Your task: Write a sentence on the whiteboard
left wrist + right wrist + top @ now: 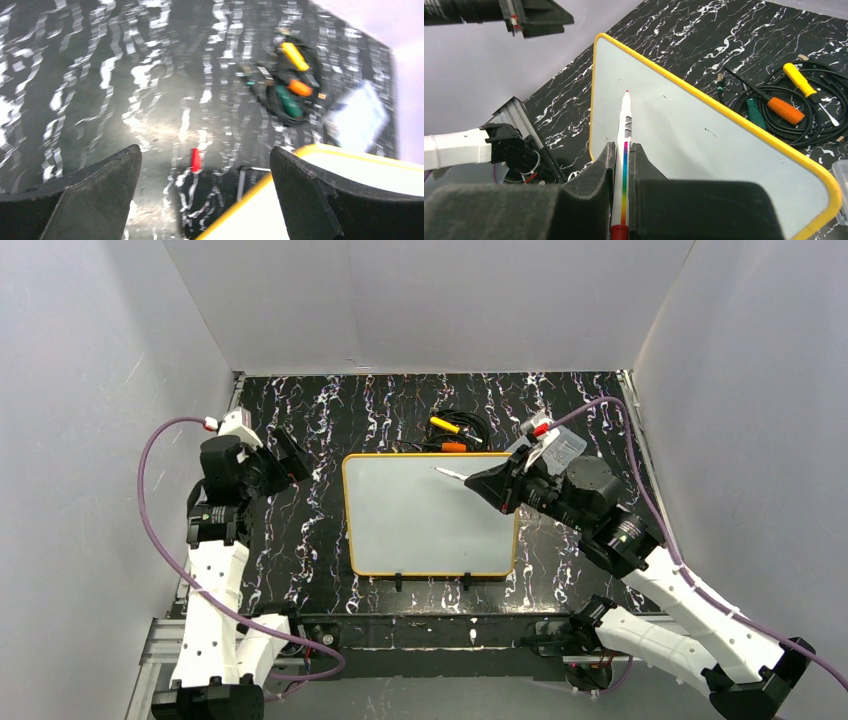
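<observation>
Whiteboard [430, 525], glossy white, yellow-rimmed, propped up at a tilt on my worktop [300, 535]; right hand [624, 150] pinches a white rainbow-striped marker [626, 120], left hand [205, 152] gapes wide.

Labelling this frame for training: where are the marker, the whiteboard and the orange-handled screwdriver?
marker [626, 120]: right wrist view, white barrel.
whiteboard [420, 525]: top external view, bare white face.
orange-handled screwdriver [786, 111]: right wrist view, its handle.
</observation>
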Available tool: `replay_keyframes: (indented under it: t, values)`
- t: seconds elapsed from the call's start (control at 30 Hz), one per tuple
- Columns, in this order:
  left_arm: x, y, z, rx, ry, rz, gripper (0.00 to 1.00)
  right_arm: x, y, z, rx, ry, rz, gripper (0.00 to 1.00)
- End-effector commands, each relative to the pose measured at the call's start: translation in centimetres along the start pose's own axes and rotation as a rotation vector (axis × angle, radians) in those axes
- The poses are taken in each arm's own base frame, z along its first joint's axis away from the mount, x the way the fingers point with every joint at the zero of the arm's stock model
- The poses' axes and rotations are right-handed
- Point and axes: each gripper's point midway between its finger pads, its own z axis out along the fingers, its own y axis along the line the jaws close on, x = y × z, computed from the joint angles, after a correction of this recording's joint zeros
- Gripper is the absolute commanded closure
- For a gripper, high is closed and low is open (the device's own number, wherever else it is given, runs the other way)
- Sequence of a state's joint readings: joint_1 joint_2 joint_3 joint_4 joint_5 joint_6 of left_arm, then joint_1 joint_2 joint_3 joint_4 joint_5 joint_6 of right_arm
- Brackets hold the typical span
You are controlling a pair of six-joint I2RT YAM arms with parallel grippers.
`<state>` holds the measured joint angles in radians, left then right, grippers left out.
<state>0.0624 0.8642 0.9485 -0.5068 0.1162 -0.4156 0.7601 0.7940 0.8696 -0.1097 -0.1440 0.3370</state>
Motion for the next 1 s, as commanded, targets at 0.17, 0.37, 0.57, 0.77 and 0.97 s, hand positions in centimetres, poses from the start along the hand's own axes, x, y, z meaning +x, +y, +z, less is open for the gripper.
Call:
replay_keyframes:
  t: [0.17,0.37,0.57,0.77,0.97]
  values:
    - [-0.8,-9.6,-3.3,0.624,0.033,0.084,0.02,-1.8,3.3,2.1,0.02,-0.088,-0.037,0.99]
    - [-0.1,-11.1,-3.7,0.785,0.031,0.1,0.11,-0.4,6.8,4.4,0.05,-0.107,-0.112,0.99]
    - [1.8,-9.9,-2.2,0.771,0.032,0.108,0.34,0.8,9.1,7.0,0.124,-0.147,-0.17,0.99]
    - [3.4,-9.6,-0.8,0.788,0.077,0.1,0.51,1.5,9.7,9.8,0.153,-0.142,-0.21,0.99]
    - [3.9,-10.1,-0.4,0.801,0.103,0.111,0.59,1.9,10.0,11.5,0.17,-0.142,-0.241,0.99]
